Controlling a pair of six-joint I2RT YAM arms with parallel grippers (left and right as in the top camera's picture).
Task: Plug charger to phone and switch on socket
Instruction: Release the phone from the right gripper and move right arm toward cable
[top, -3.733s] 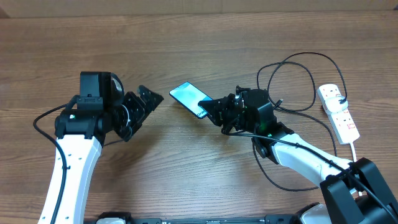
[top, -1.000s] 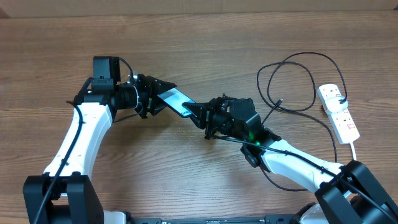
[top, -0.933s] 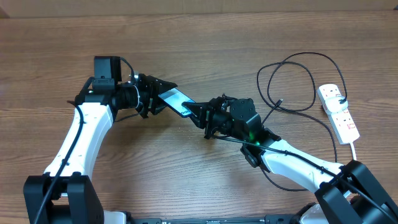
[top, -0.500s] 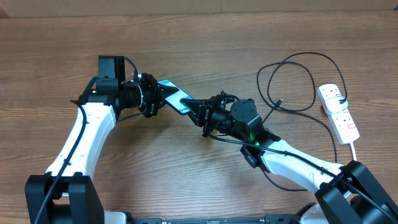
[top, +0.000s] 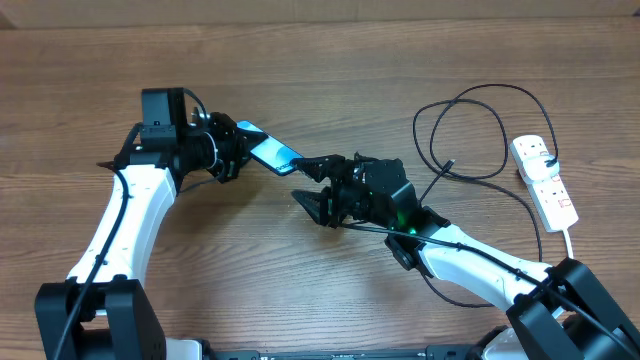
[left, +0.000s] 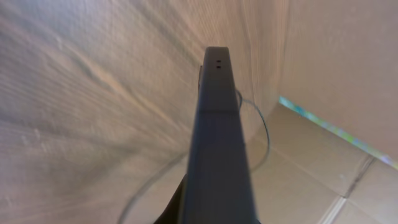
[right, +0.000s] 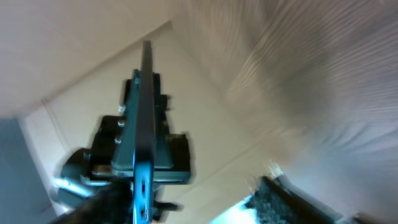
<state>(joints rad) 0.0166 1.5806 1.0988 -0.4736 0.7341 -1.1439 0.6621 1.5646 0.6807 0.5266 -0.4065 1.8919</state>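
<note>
The phone (top: 273, 153), its light blue screen up, hangs tilted above the table, and my left gripper (top: 243, 147) is shut on its left end. The left wrist view shows the phone (left: 217, 143) edge-on as a dark slab running out from the jaws. My right gripper (top: 310, 186) stands open just right of the phone's free end, not touching it. Through the right wrist camera the phone (right: 142, 130) appears edge-on between spread fingers (right: 292, 199). The charger (top: 470, 128) lies in black loops at the right, with its small plug (top: 449, 164) free on the table. The socket (top: 545, 180) is a white strip at the far right.
The charger's loops reach from my right arm (top: 470, 250) to the socket, where one end is plugged in. The socket's white cord (top: 571, 238) runs toward the front edge. A cardboard wall (left: 336, 74) shows in both wrist views. Bare wooden table (top: 300, 60) lies behind.
My left gripper closed on the phone and drew it slightly left. My right gripper, shut on the phone's other end before, has opened and let go.
</note>
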